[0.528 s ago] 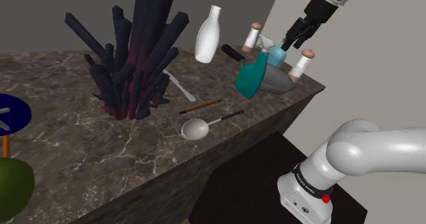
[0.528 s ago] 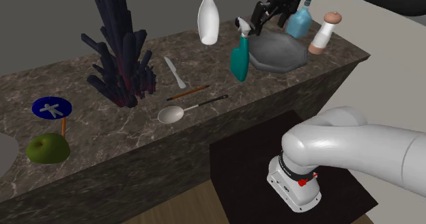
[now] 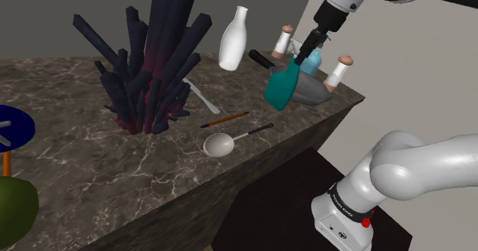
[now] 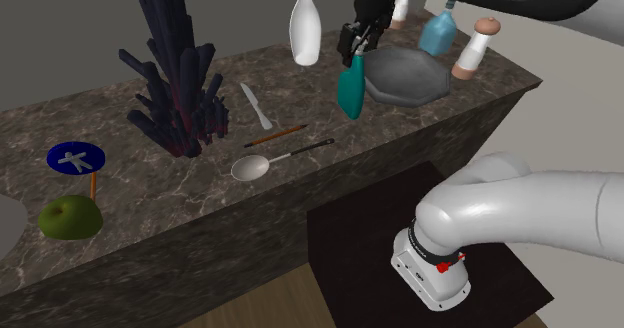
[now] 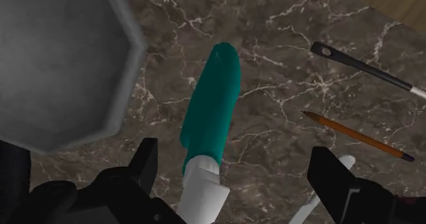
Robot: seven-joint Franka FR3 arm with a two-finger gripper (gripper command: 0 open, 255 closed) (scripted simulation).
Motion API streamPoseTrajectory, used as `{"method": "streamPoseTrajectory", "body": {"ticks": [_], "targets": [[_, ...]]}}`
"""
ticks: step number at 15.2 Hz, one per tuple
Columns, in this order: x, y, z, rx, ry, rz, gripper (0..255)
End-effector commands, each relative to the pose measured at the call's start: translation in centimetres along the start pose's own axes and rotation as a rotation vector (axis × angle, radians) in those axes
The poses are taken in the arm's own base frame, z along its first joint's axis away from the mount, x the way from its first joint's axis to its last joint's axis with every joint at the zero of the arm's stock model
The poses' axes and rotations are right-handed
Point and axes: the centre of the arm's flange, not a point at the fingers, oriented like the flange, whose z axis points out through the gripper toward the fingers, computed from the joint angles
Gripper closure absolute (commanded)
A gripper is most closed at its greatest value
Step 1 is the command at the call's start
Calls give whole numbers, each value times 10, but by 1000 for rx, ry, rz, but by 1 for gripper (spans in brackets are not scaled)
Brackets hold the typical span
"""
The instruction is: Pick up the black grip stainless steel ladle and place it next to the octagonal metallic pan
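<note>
The gripper (image 5: 235,182) hung above the marble counter (image 5: 273,52) with its fingers (image 5: 145,162) spread wide, grasping nothing. The teal spray bottle (image 5: 211,110) stood between them, touched by neither. In the shoulder view the gripper (image 3: 310,49) was right over that bottle's (image 3: 282,87) top, and in the second exterior view (image 4: 355,41) likewise. Just beside the bottle sat the grey eight-sided pan (image 4: 405,76), with a blue bottle (image 4: 440,31) and a grinder (image 4: 472,48) behind it. The ladle (image 3: 234,138) lay flat on the counter near its front edge, well apart from the pan (image 3: 310,95), its bowl toward the shoulder view's left and its black handle pointing toward the spray bottle. An orange pencil (image 3: 224,119) lay just beside it, then a white knife (image 3: 201,95), a white bottle (image 3: 234,41) and a dark spiky cluster (image 3: 149,66).
</note>
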Motion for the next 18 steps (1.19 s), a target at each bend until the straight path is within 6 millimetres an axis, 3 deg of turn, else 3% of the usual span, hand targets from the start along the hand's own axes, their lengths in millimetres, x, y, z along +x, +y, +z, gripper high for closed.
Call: {"method": "streamPoseTrajectory", "body": {"ticks": [1, 10, 18], "targets": [[12, -18, 14, 9, -1, -110, 0], [44, -113, 69, 52, -13, -589, 0], [31, -203, 115, 90, -23, -1015, 0]]}}
